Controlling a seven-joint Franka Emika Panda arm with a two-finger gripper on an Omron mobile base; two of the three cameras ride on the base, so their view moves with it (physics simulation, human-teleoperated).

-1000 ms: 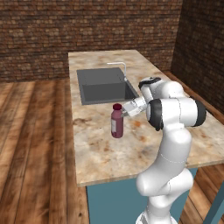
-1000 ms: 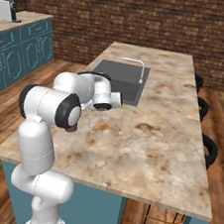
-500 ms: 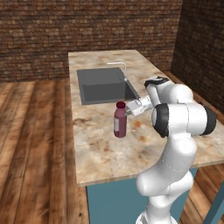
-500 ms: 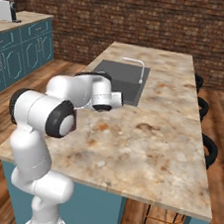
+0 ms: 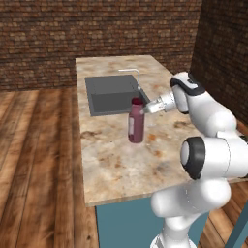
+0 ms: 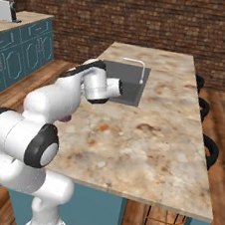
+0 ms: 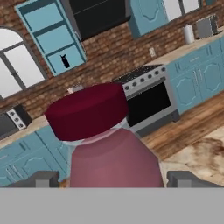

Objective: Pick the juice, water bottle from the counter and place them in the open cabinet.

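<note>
now juice bottle point(image 5: 136, 121) held upright above table point(image 5: 121, 164), just in front of sink point(image 5: 109, 94). jaws spread wide, one tip point(image 7: 41, 179) each side of bottle neck, gripping it.

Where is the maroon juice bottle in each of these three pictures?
Left base view: the juice is held mid-picture above the counter, before the sink.
Right base view: hidden behind the arm.
Hand view: the juice looms bottom centre.
Shared landmark: the sink, in both base views.
</note>
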